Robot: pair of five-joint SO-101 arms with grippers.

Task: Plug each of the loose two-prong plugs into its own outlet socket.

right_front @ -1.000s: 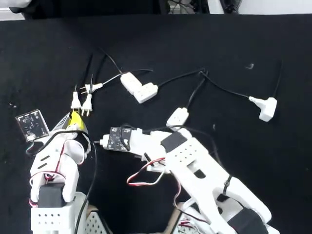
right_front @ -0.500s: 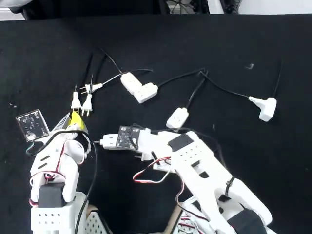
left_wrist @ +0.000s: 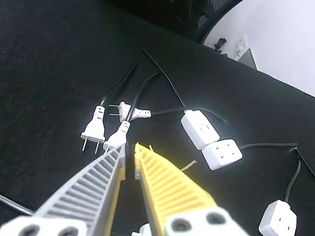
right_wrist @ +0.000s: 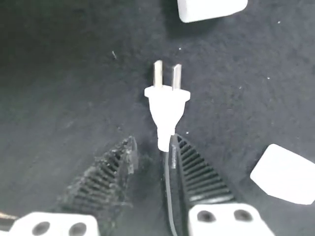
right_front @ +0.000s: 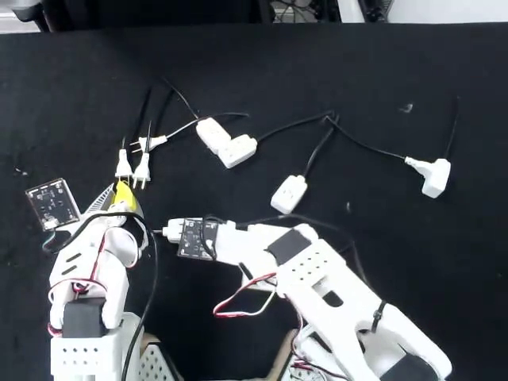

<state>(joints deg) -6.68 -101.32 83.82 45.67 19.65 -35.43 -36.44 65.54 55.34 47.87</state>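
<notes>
Black table: the right arm has barely moved. Right gripper jaws stand open, with the tail of a white plug between the tips and its prongs pointing away. Left gripper jaws are closed to a slit, a second plug just ahead.

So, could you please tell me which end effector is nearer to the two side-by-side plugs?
Left. The left end effector sits right beside the side-by-side plugs; the right end effector is farther off, at another plug.
</notes>
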